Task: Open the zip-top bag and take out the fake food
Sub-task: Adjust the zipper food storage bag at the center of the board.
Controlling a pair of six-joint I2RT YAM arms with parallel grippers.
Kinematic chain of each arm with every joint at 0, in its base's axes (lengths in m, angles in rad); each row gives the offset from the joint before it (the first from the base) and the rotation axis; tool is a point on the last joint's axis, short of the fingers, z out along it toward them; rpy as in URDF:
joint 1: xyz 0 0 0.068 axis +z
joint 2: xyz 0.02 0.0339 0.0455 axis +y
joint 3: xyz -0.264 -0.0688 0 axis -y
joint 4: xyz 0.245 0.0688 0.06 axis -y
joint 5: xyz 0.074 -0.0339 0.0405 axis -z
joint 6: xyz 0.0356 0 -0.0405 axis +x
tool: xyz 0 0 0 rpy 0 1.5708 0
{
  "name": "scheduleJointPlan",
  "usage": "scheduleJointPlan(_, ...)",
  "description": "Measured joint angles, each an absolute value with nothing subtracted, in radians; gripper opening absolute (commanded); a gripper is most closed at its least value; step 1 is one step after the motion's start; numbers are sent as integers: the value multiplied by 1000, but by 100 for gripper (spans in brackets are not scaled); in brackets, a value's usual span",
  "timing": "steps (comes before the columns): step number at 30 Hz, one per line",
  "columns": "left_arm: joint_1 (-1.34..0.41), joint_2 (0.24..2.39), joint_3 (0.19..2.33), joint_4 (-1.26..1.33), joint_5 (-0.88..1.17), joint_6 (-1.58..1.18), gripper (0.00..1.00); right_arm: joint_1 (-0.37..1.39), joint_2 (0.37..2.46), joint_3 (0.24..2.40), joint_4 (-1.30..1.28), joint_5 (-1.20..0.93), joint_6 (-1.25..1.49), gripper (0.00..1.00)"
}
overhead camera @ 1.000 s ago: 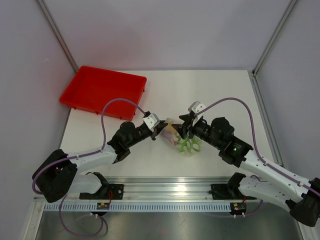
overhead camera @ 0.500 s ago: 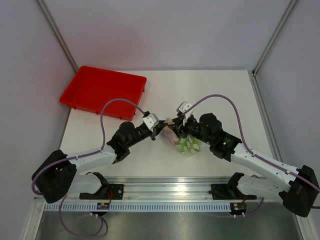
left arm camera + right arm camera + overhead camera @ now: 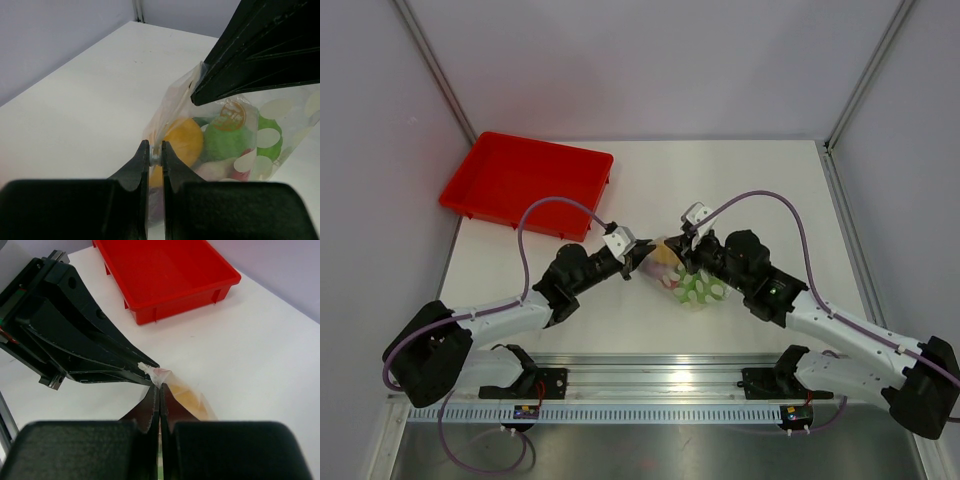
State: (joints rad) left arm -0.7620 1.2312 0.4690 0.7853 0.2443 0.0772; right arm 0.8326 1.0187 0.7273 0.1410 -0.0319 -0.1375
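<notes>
Well beyond your left gripper (image 3: 644,256) and off to its left, the red tray (image 3: 525,180) sits on the white table (image 3: 770,190), far from everything you are handling.

Your left gripper is clamped tight. In its wrist view the two black jaws are pressed together with only a thin lip of clear plastic between them. That plastic is the edge of the zip-top bag (image 3: 177,97), so this gripper holds the bag by its near rim.

Just past those fingertips the bag bulges away from the gripper, printed with pale dots. The fake food (image 3: 692,288) is all inside it. A round yellow piece (image 3: 183,142) lies closest to your left jaws, and a green piece (image 3: 227,139) is right behind it and touching it. The pictures do not show whether the bag's bottom rests on the table.

Your right gripper (image 3: 682,262) comes in from the opposite side, tip to tip with the left one and nearly touching it. Its jaws are pressed fully together too, pinching the bag's top edge just beside the left gripper's hold. From its wrist view the bag trails back under its own fingers.
</notes>
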Motion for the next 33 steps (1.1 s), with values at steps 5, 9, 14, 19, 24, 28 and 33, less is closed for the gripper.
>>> scheduleJointPlan(5,-765,1232,471,798,263,76,0,833,939,662,190,10,-124,0)
scheduleJointPlan(9,-772,1232,479,811,281,71,0,833,861,606,222,42,-107,0)
scheduleJointPlan(14,-777,1233,501,813,295,66,0,833,786,571,242,101,-90,0)
scheduleJointPlan(19,-780,1233,509,818,307,62,0,833,743,546,251,147,-81,0)
scheduleJointPlan(24,-780,1235,515,802,305,62,0,833,714,540,251,168,-85,0)
scheduleJointPlan(28,-778,1250,530,775,282,63,0,833,740,584,223,195,-106,0)
scheduleJointPlan(33,-770,1252,530,742,242,70,0,832,826,713,161,234,-138,0)
